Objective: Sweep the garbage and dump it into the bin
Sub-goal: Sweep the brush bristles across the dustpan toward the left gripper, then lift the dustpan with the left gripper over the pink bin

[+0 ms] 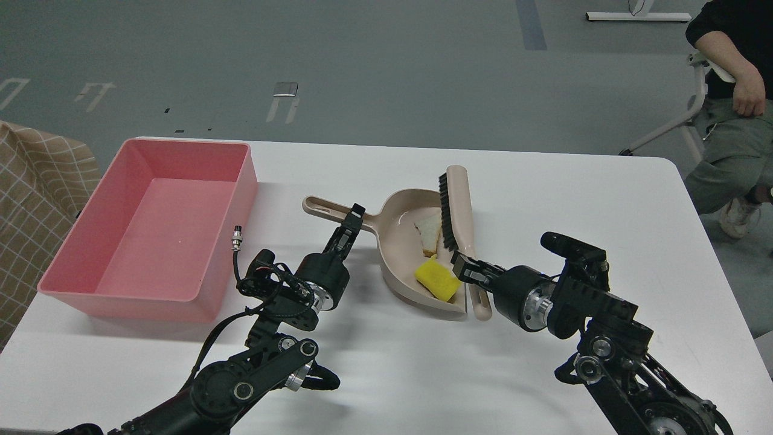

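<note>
White table (pixel 543 199) seen from the head, rounded corner at far right. The bin (pixel 148 226) stands on the left part, its left wall close to the table's left edge, its far wall near the far edge; its floor is bare. Bare tabletop lies between bin and dustpan (pixel 404 248), over the whole right part, and along the near edge between the two arms.

The dustpan lies mid-table, handle pointing left toward the bin, open mouth to the right. Inside it: the bread (pixel 429 232) toward the far side, the sponge (pixel 437 279) toward the near lip. The brush (pixel 457 211) lies along the pan's mouth, bristles facing the bread.

Left gripper (pixel 355 212) rests at the dustpan handle; whether its fingers are clamped on it cannot be told. Right gripper (pixel 462 264) is at the brush handle, just beside the sponge; it holds the brush.

A seated person (pixel 734 115) is beyond the table's far right corner. No readable writing or labels appear.
</note>
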`<action>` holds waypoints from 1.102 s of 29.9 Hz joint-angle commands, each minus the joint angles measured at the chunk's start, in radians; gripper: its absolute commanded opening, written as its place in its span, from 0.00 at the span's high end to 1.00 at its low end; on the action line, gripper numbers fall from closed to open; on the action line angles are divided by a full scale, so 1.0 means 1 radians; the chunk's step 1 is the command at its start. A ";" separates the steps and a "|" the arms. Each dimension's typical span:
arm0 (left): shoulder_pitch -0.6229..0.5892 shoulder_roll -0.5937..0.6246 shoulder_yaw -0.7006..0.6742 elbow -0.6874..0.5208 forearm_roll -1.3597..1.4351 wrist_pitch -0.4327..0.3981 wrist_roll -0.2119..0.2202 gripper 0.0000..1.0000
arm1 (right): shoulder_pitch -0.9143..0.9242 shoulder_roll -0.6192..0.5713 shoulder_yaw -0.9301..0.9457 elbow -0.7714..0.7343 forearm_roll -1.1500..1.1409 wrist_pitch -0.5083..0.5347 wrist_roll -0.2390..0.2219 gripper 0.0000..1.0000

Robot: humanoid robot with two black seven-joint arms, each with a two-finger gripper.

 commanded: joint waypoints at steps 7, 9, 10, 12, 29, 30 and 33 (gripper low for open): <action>-0.002 -0.001 0.000 0.000 -0.002 0.000 0.001 0.79 | 0.046 -0.006 0.086 0.011 0.017 0.000 -0.001 0.91; -0.002 -0.001 0.000 0.000 -0.005 0.000 0.001 0.80 | 0.049 -0.023 0.117 0.012 0.023 0.000 0.000 0.91; -0.002 -0.001 -0.002 0.000 -0.006 0.000 0.001 0.80 | 0.052 -0.043 0.135 0.015 0.025 0.000 0.000 0.91; -0.002 -0.001 -0.005 0.000 -0.009 0.000 0.001 0.81 | 0.052 -0.064 0.152 0.015 0.032 0.000 0.002 0.91; -0.021 0.000 -0.005 -0.034 -0.104 0.000 0.002 0.91 | 0.007 -0.218 0.198 0.047 0.121 0.000 0.013 0.91; -0.028 0.000 -0.006 -0.035 -0.112 0.000 0.002 0.97 | 0.000 -0.218 0.204 0.054 0.121 0.000 0.013 0.91; -0.043 0.005 -0.009 -0.035 -0.121 0.000 0.002 1.00 | -0.014 -0.219 0.204 0.058 0.123 0.000 0.014 0.91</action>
